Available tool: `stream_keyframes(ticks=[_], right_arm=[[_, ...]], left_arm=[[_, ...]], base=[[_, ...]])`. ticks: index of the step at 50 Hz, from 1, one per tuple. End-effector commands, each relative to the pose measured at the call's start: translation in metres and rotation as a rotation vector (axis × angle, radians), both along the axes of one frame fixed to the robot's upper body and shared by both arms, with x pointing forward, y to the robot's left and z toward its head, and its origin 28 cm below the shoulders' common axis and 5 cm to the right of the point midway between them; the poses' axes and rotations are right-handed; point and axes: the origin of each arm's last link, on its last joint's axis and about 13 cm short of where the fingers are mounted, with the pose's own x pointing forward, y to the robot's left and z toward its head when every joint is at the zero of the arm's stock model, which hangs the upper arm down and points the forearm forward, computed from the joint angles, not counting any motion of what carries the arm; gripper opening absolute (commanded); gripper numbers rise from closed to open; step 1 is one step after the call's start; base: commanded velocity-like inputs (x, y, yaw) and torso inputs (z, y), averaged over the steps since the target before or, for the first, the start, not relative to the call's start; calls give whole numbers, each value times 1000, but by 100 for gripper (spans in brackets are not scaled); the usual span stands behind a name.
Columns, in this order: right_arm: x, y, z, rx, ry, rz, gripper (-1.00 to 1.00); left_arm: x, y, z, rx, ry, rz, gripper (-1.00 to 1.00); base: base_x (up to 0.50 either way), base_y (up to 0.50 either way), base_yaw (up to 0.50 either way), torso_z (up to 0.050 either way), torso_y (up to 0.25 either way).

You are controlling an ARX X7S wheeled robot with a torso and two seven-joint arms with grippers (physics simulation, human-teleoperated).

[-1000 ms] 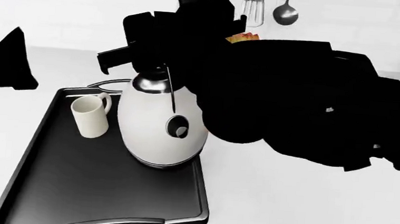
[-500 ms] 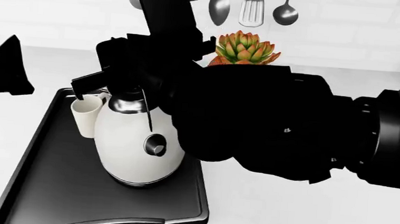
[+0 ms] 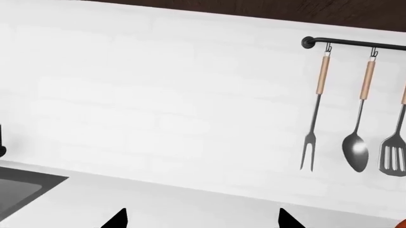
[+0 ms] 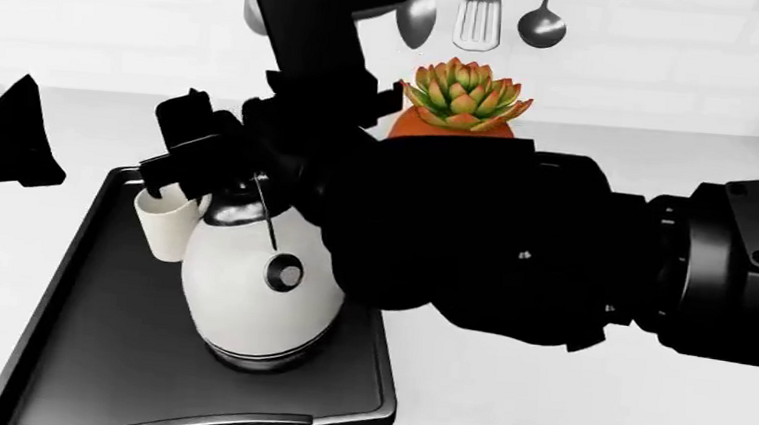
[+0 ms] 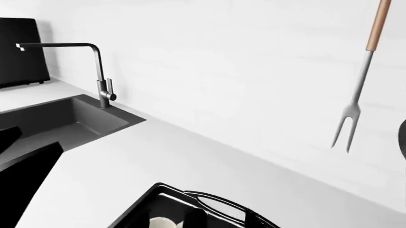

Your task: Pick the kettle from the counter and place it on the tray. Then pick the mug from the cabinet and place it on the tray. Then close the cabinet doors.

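Observation:
The white egg-shaped kettle [image 4: 260,299] stands on the black tray [image 4: 89,353], at its right side. My right gripper [image 4: 212,161] is down over the kettle's top, open around the black arched handle. In the right wrist view its fingertips [image 5: 223,221] stand apart above the tray's far rim [image 5: 136,209]. The cream mug [image 4: 165,226] sits on the tray just behind the kettle, partly hidden by it, and its rim [image 5: 159,223] shows in the right wrist view. My left gripper [image 3: 201,221] is open and empty over the counter [image 3: 190,204]. The cabinet doors are out of view.
An orange pot with a succulent [image 4: 462,98] stands behind my right arm. Utensils hang on a wall rail [image 3: 355,42]. A dark sink [image 5: 70,118] with a faucet [image 5: 95,61] lies left of the tray. White counter [image 4: 540,414] stretches right of the tray.
My right gripper has carried the kettle leftward and nearer across the tray, so it now covers part of the mug. The left arm has barely moved.

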Motion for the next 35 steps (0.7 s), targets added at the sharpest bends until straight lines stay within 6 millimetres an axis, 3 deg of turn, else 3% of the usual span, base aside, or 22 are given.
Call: stream_keyframes(ticks=[1, 18, 26, 31, 35], right_arm=[[2, 0, 2, 8, -18, -4, 100], [-2, -2, 11, 13, -53, 2, 100], [-16, -16, 46, 60, -176, -39, 100], [-32, -39, 73, 108, -308, -102, 100], [-46, -58, 84, 127, -414, -168, 100]], left_arm=[[0, 0, -2, -3, 4, 2, 100], [0, 1, -3, -10, 5, 4, 100], [-4, -1, 3, -12, -17, -6, 100], [-12, -4, 16, -4, -77, -16, 100], [-20, -10, 29, 4, -151, -23, 100]], base=[[0, 0, 0, 0, 0], [0, 0, 0, 0, 0], [0, 0, 0, 0, 0], [0, 0, 0, 0, 0], [0, 0, 0, 0, 0]])
